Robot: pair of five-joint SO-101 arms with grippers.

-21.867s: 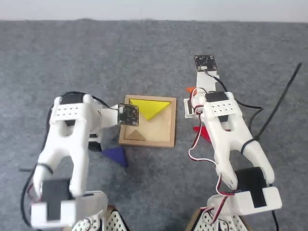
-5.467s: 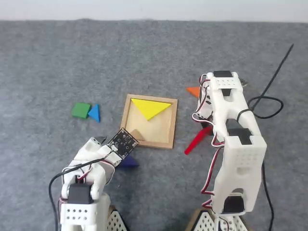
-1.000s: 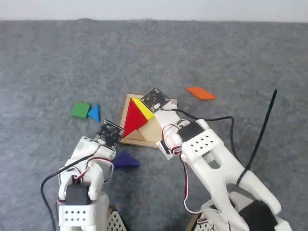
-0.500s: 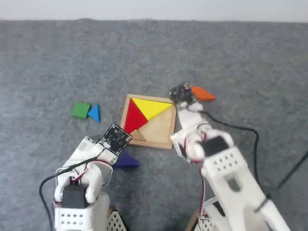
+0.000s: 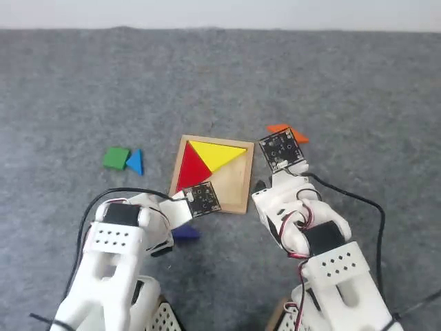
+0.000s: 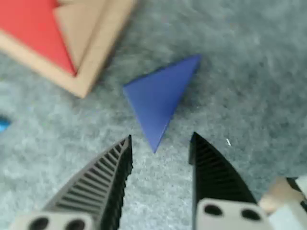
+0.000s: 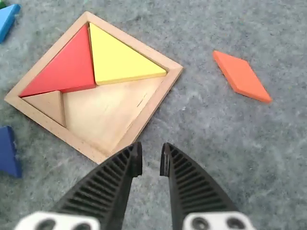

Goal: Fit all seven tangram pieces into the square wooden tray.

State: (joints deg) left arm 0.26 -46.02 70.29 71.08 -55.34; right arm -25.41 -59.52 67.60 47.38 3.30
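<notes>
The square wooden tray (image 5: 245, 187) holds a yellow triangle (image 5: 217, 153) and a red triangle (image 5: 189, 169) side by side; a small wooden triangle (image 7: 50, 105) lies in its corner beside the red one. A dark blue triangle (image 6: 160, 96) lies flat on the carpet just off the tray's near corner (image 6: 91, 72). My left gripper (image 6: 160, 143) hangs open right above one tip of it. Beyond the tray's front right side, my right gripper (image 7: 151, 151) hovers over carpet, its fingers a narrow gap apart and holding nothing. An orange parallelogram (image 7: 241, 76) lies to the tray's right.
A green square (image 5: 116, 157) and a light blue triangle (image 5: 135, 162) touch each other on the grey carpet left of the tray. The right arm (image 5: 303, 221) stands close to the tray's right edge. About half of the tray floor (image 7: 112, 112) is bare.
The right arm has let go of the red triangle, which now lies in the tray, and pulled back to the right. The left arm has swung right over the dark blue triangle.
</notes>
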